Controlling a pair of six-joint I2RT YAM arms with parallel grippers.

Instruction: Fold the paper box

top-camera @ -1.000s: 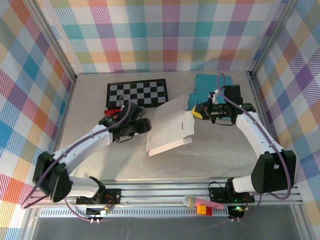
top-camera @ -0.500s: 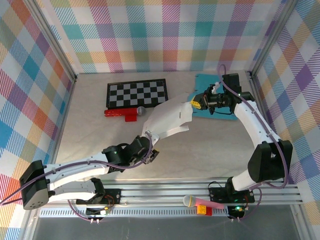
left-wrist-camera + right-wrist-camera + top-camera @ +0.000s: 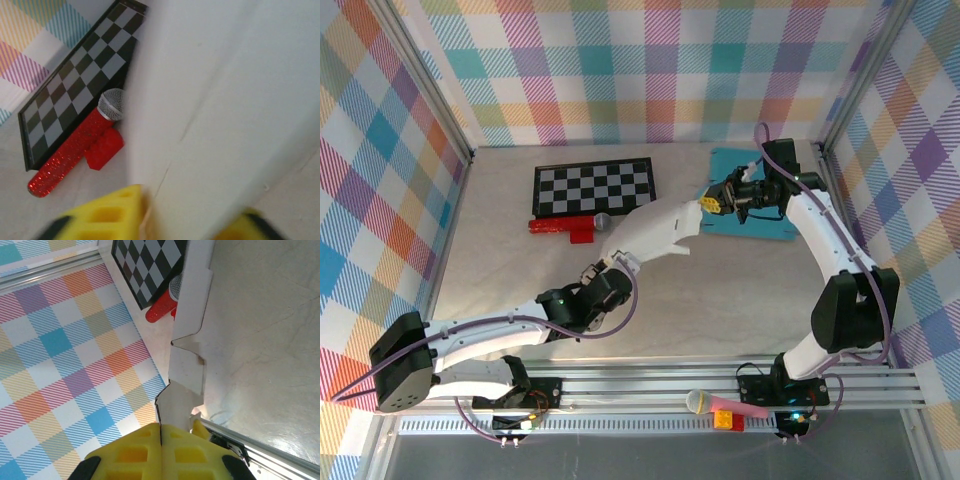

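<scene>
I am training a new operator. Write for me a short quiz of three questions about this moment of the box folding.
1. True or false: the right gripper is shut on an edge of the paper box.
2. What lies along the near edge of the chessboard? A) red microphone B) green cup C) metal spoon
3. Which colour is the mat lying right of the chessboard?
Key: 1 true; 2 A; 3 blue.
</scene>
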